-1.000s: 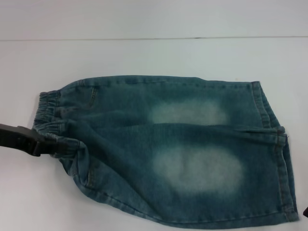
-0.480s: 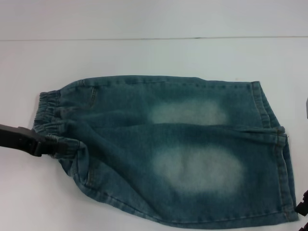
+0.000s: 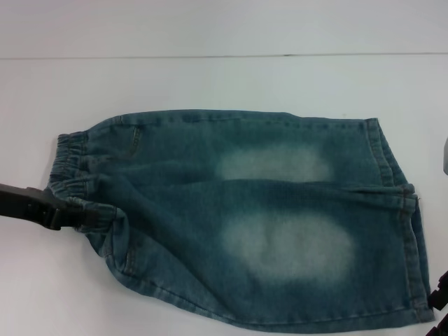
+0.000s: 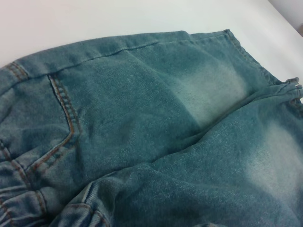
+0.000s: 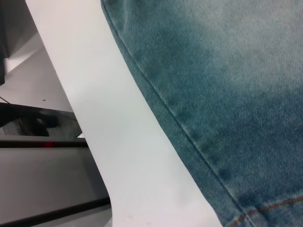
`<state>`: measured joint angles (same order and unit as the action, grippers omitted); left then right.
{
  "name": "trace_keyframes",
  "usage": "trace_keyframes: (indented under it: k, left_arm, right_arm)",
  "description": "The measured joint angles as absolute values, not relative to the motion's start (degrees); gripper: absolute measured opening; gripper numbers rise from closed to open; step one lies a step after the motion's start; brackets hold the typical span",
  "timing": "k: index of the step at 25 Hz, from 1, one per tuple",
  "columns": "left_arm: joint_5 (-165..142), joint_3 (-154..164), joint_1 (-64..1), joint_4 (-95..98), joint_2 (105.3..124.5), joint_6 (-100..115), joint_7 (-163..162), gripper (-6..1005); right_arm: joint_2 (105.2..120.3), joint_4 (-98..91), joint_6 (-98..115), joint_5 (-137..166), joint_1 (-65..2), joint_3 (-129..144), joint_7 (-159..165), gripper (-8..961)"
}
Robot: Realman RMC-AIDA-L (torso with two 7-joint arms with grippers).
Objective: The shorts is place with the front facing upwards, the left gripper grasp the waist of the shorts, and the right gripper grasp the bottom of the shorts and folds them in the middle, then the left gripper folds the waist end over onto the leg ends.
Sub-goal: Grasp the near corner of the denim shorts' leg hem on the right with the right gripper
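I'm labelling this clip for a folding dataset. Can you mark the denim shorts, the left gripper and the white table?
Blue-green washed denim shorts (image 3: 280,245): head view, pale faded patch.
Black left gripper (image 3: 77,215): head view, tip at the elastic waistband.
White table (image 3: 224,80): head view, bare surface beyond the shorts.

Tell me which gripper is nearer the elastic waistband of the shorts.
Left. The left gripper is at the waistband of the shorts, touching its bunched edge; the right gripper sits at the opposite end, beside the leg ends.
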<state>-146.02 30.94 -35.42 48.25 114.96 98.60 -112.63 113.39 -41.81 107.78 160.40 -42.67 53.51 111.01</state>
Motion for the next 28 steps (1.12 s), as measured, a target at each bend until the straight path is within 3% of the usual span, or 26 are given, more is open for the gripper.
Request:
trace_keyframes:
  k: [20, 28]
  left_arm:
    - [-146.26, 30.94, -35.46, 48.25, 114.97, 98.97, -112.87, 32]
    - [-145.96, 30.93, -35.42, 48.35, 115.22, 99.76, -112.93, 32]
  right_arm:
    - [114.17, -41.49, 106.23, 158.33, -42.50, 48.74, 108.37, 880]
    - [114.02, -41.05, 105.00, 157.18, -42.16, 48.98, 107.63, 576]
